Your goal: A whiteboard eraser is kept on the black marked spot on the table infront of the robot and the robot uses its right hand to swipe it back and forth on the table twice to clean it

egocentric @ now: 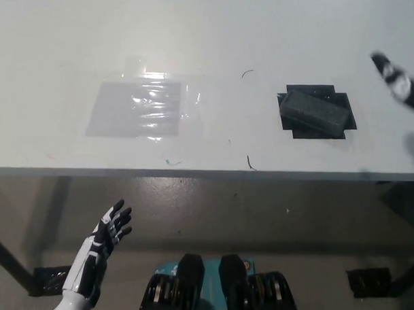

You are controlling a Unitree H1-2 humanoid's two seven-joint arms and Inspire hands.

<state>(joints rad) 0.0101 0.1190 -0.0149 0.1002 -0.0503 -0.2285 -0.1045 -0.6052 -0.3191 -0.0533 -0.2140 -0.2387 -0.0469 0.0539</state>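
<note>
Eraser (pixel 314 111) on black mark (pixel 339 102), robot hand (pixel 398 81) nearby.

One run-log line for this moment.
dark rectangular whiteboard eraser: on black marked spot | right robot hand: near, not touching | left robot hand: open, low

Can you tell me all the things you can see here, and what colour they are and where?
whiteboard eraser: one, dark grey, lying on the black marked spot
black marked spot: one, black, right part of the table
table: one, white, filling the upper picture
clear plastic sheet: one, shiny and see-through, taped on the table's left part
pen marks: a few, dark, small curved lines around the spot
floor: grey, below the table edge
left hand: white, lower left, below the table, fingers apart
right hand: black, blurred, at the right edge above the table
</note>
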